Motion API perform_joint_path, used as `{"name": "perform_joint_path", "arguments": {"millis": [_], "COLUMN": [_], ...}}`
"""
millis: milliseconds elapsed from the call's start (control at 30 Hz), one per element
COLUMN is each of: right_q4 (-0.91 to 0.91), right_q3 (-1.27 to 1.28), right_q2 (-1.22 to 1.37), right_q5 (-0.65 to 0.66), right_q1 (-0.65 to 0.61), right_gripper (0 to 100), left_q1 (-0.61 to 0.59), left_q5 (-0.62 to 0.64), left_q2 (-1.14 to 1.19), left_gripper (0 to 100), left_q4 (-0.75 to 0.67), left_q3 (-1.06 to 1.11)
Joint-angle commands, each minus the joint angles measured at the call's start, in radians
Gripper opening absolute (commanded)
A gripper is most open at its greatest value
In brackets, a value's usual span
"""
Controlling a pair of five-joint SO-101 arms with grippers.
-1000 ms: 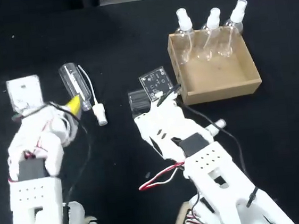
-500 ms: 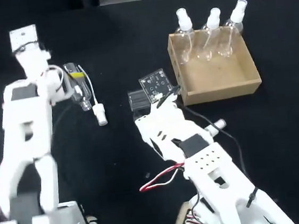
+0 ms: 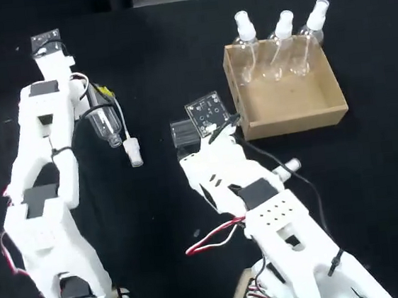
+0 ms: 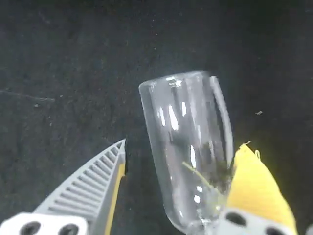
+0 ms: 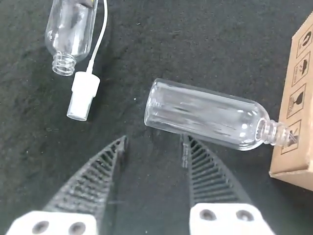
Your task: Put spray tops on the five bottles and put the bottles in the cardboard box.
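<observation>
Black cloth covers the tabletop (image 3: 375, 194), and the cardboard box (image 3: 291, 114) sits on it toward the far side. Inside the box, three bottles (image 3: 275, 55) with white spray tops on lean against its far wall. One bare bottle (image 5: 205, 115) lies on its side just beside the box, with its open neck pointing at the box wall. The right gripper (image 5: 152, 142) hangs close by this bottle. Its two dark fingers (image 5: 98, 181) are partly open and hold nothing. Well away from the box, a second bare bottle (image 3: 103, 120) lies on its side. A loose spray top (image 3: 134, 152) with a thin tube rests just by its neck. The left gripper (image 4: 183, 144) is spread around this second bottle. Its yellow finger (image 4: 254, 181) touches the bottle, but the grey finger (image 4: 98, 191) stands apart from it, so the bottle is not squeezed.
</observation>
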Motion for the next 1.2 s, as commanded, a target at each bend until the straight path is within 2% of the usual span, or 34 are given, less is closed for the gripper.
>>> {"name": "perform_joint_path", "arguments": {"millis": [0, 133, 233, 300, 400, 433, 500, 633, 767, 933, 1033, 1167], "right_q4": [-0.026, -0.026, -0.026, -0.026, -0.026, -0.026, -0.026, -0.025, -0.008, 0.226, 0.368, 0.555], "right_q3": [-0.004, -0.004, -0.004, -0.004, -0.004, -0.004, -0.002, 0.008, -0.002, -0.133, -0.216, -0.326], "right_q2": [-0.031, -0.031, -0.031, -0.031, -0.031, -0.033, -0.036, -0.041, -0.041, -0.093, -0.159, -0.291], "right_q5": [0.008, 0.008, 0.008, 0.008, 0.008, 0.008, 0.009, 0.009, 0.009, 0.032, 0.127, 0.247], "right_q1": [-0.011, -0.011, -0.009, -0.009, -0.009, -0.009, -0.008, 0.009, 0.046, 0.087, 0.137, 0.264], "right_gripper": [14.0, 14.1, 14.1, 14.1, 14.1, 14.1, 14.0, 13.9, 13.9, 14.0, 14.0, 13.9], "left_q1": [-0.013, -0.005, -0.008, -0.007, -0.005, -0.005, -0.004, -0.005, 0.005, 0.053, 0.108, 0.183], "left_q5": [0.041, 0.049, 0.044, 0.040, 0.014, -0.015, -0.071, -0.126, -0.172, -0.235, -0.298, -0.390], "left_q2": [0.034, 0.086, 0.094, 0.087, 0.081, 0.081, 0.081, 0.080, 0.032, -0.157, -0.325, -0.560], "left_gripper": [32, 32, 31, 24, 4, 2, 7, 3, 3, 3, 3, 3], "left_q4": [0.006, 0.009, 0.072, 0.133, 0.209, 0.227, 0.276, 0.408, 0.532, 0.628, 0.628, 0.624], "left_q3": [-0.087, -0.088, -0.108, -0.130, -0.168, -0.182, -0.208, -0.268, -0.295, -0.203, -0.044, 0.188]}}
